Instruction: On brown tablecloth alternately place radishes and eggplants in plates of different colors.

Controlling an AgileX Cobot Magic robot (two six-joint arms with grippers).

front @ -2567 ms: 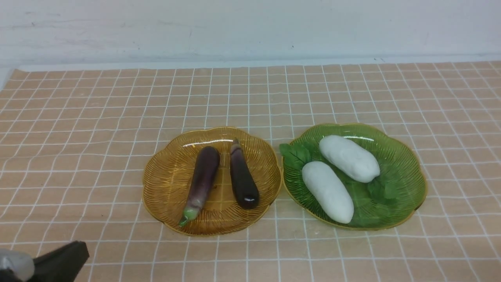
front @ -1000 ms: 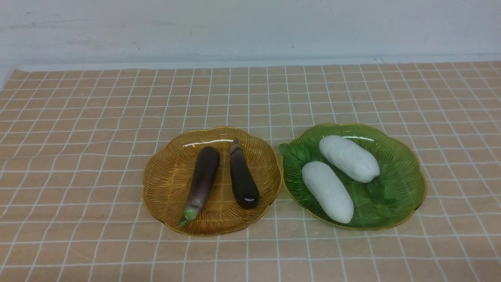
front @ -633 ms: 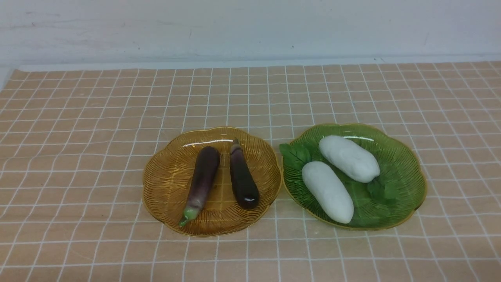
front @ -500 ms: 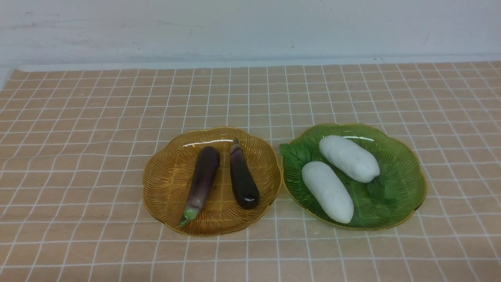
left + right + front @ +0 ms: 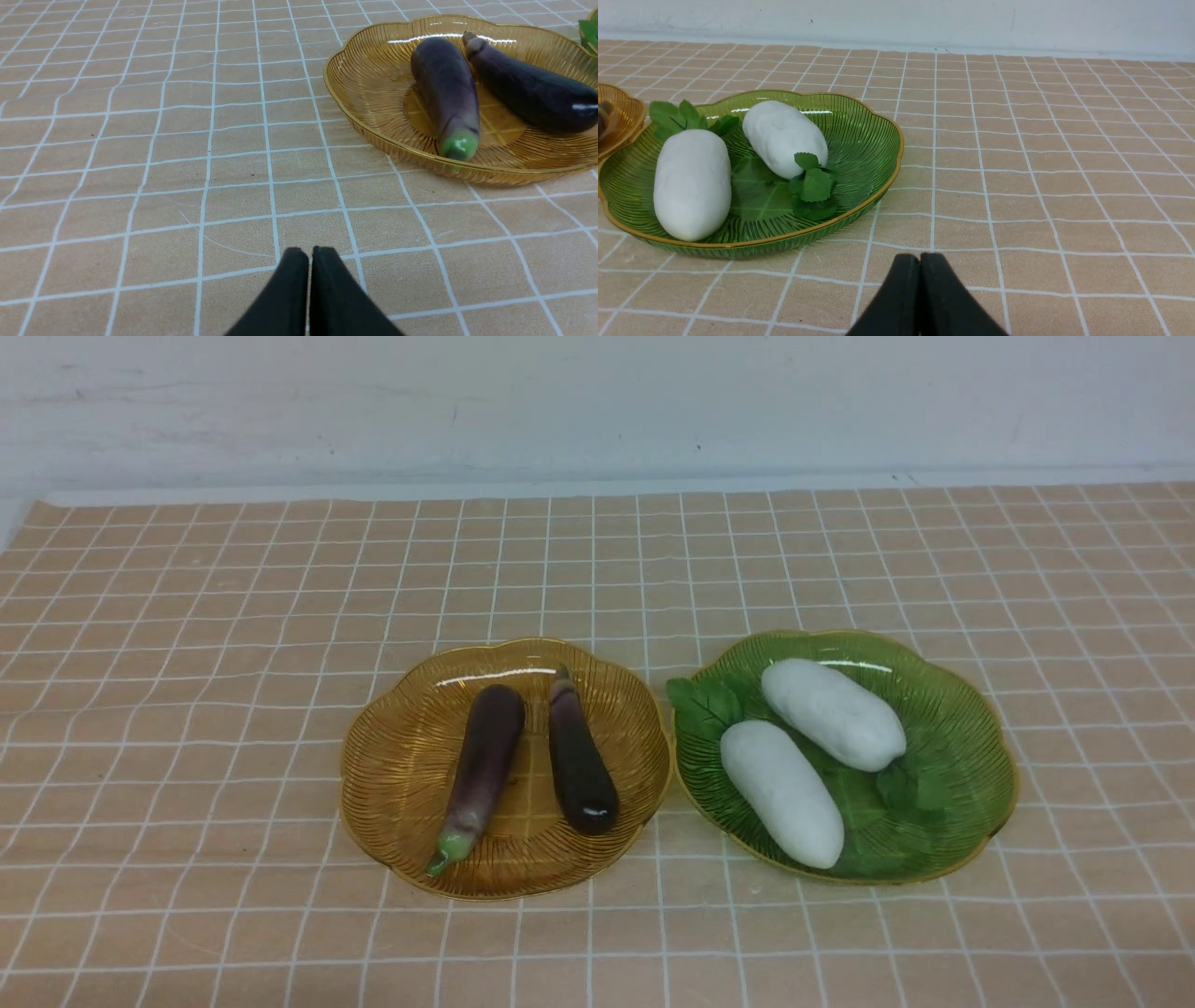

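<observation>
At centre frame, eggplants (image 5: 527,761) are sitting in the amber plate (image 5: 392,775), radishes (image 5: 808,756) in the green plate (image 5: 971,765), sorted; both grippers (image 5: 309,254) (image 5: 920,261) are resting closed, empty.

Two white radishes (image 5: 692,182) are lying in the green plate (image 5: 864,140) (leafy tops showing), while the right end effector (image 5: 919,261) is hovering above the brown tablecloth (image 5: 1041,154), jaws pressed together.

You are looking at a table covered edge to edge by a light tan-brown tablecloth (image 5: 233,709) printed with a thin white grid of squares. Directly on the cloth sit two translucent, scalloped, ribbed plates with gold rims: an amber-yellow plate (image 5: 392,775) toward your left and a green plate (image 5: 971,756) just beside it on your right, their rims nearly touching.
</observation>
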